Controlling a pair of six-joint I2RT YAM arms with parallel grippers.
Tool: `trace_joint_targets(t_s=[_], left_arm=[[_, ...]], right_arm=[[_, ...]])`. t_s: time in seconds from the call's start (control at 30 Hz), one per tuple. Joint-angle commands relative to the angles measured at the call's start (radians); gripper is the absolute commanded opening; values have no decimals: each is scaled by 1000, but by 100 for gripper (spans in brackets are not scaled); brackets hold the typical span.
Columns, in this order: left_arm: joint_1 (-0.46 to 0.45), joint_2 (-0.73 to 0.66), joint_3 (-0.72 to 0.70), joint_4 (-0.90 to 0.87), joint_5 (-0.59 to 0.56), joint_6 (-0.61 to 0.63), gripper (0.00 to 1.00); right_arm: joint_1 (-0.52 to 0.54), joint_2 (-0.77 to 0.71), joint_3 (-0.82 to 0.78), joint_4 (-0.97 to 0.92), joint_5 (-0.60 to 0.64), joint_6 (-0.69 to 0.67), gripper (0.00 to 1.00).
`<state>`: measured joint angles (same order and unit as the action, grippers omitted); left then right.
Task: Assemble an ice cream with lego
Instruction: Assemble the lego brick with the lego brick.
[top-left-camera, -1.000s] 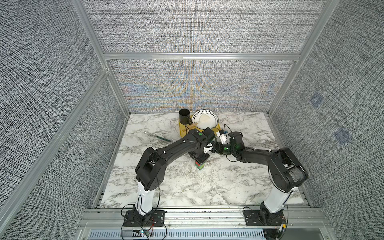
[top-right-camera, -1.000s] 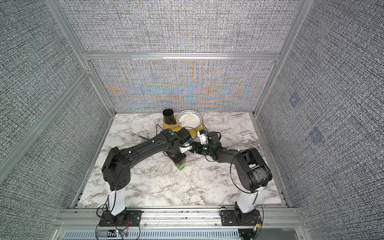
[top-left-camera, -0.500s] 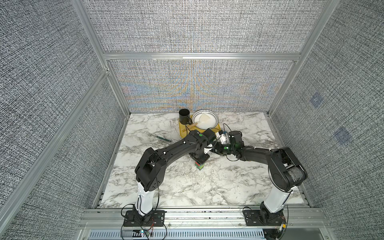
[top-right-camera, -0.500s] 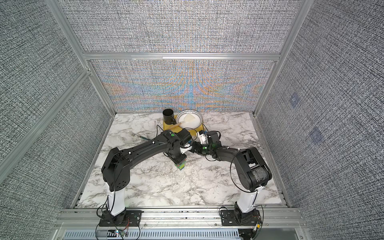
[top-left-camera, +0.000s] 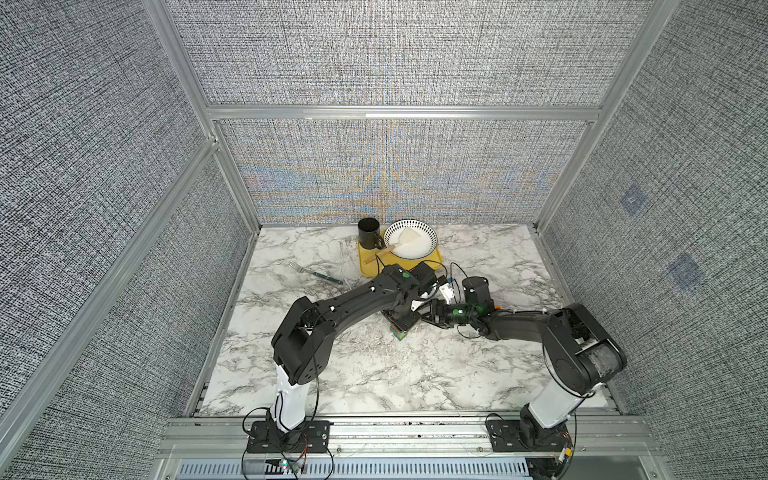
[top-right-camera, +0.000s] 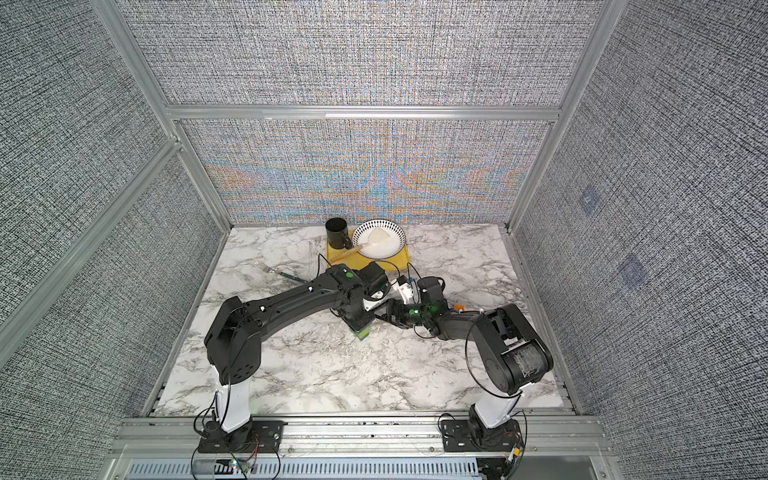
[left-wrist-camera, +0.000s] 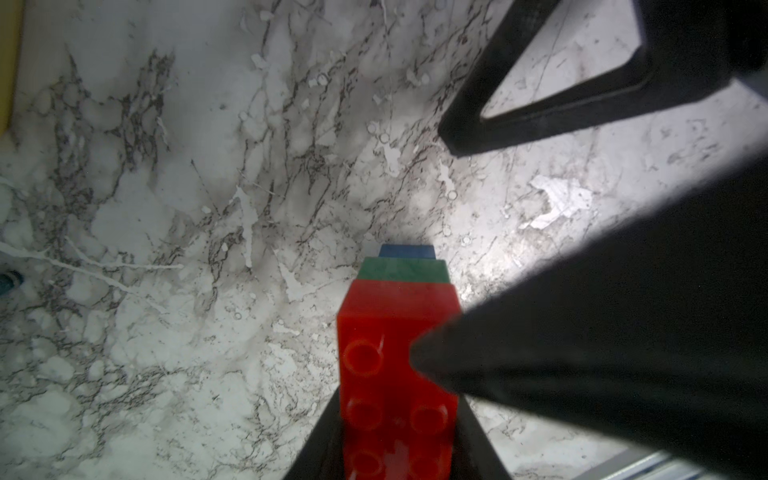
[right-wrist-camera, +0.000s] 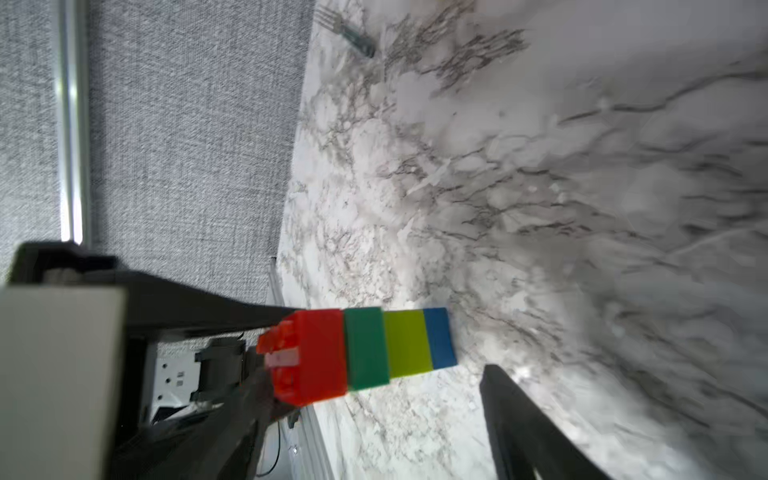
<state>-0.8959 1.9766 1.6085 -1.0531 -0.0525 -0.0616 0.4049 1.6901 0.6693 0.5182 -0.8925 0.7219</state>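
At table (top-left-camera: 374, 374) center, downturned left tool (top-left-camera: 400, 324) clamps ice cream (right-wrist-camera: 386, 349).

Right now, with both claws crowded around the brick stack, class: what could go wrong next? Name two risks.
1. The stack stands on its narrow blue brick, and the left claw grips only the red brick on top; a sideways push could tip it or split a joint.
2. The open right claw sits very close to the left one; they may collide.
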Motion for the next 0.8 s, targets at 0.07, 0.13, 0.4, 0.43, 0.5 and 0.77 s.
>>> trace_joint_targets(t_s=[0.07,0.13,0.4,0.43,0.5,0.77], left_arm=[[8,26,-30,3,-26,14,2],[11,23,-30,7,-23,15,2],[25,-20,-46,37,13,14,2],[25,-25,-51,41,15,14,2],[26,-31,-64,49,15,13,2],[26,-44,-84,65,6,12,2]], right_arm=[[4,-12,-6,115,-78,23,80],[12,-1,3,111,-89,19,80],[22,84,42,70,-98,17,80],[23,90,41,77,-104,22,80],[27,94,45,85,-111,29,79],[59,137,72,73,-140,28,76]])
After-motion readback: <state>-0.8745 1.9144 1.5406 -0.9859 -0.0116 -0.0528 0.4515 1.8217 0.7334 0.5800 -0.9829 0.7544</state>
